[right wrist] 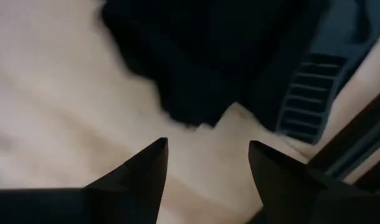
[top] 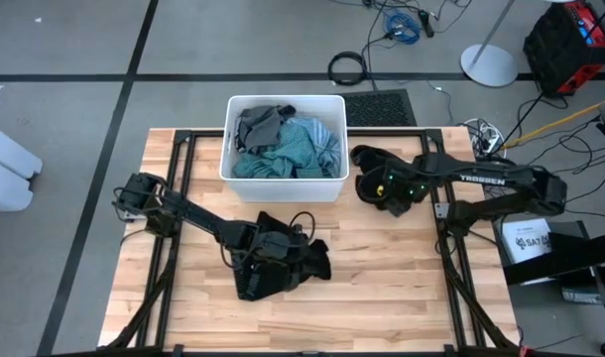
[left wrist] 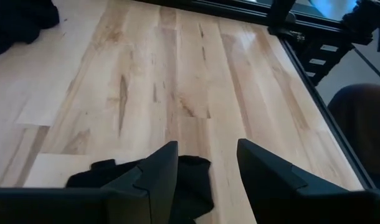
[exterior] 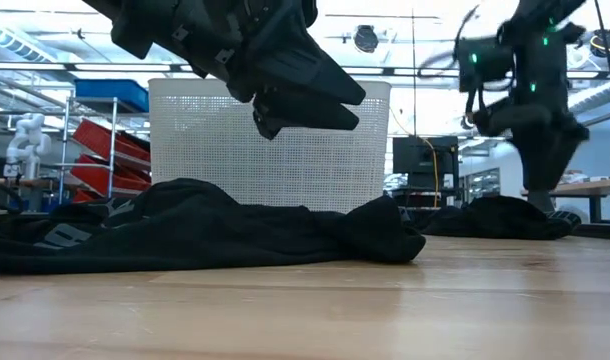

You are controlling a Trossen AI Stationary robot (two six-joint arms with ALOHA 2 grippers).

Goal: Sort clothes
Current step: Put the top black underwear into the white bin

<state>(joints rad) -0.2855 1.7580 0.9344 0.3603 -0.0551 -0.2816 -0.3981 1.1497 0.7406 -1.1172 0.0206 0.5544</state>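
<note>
Clothes are sitting in three places on a pale wooden tabletop. A white plastic bin is standing at the far middle of the tabletop, and it is holding a heap of garments: a teal green piece, a light blue striped piece and a dark grey piece on top. A black garment is lying crumpled in front of the bin, near the middle of the tabletop; in the low view it is spreading across the wood as a long dark mound. A second black garment is lying just to the right of the bin, close to the tabletop's far right corner.

The left pincer is hanging above the middle black garment, not touching it; the low view is showing clear air between its fingers and the cloth. Its two dark fingers are standing apart with nothing between them, and the left wrist view is showing a fold of black fabric on the wood below them.

The right pincer is hovering over the second black garment. Its fingers are also standing wide apart and holding nothing, with the dark cloth lying beyond them in the right wrist view.
</note>
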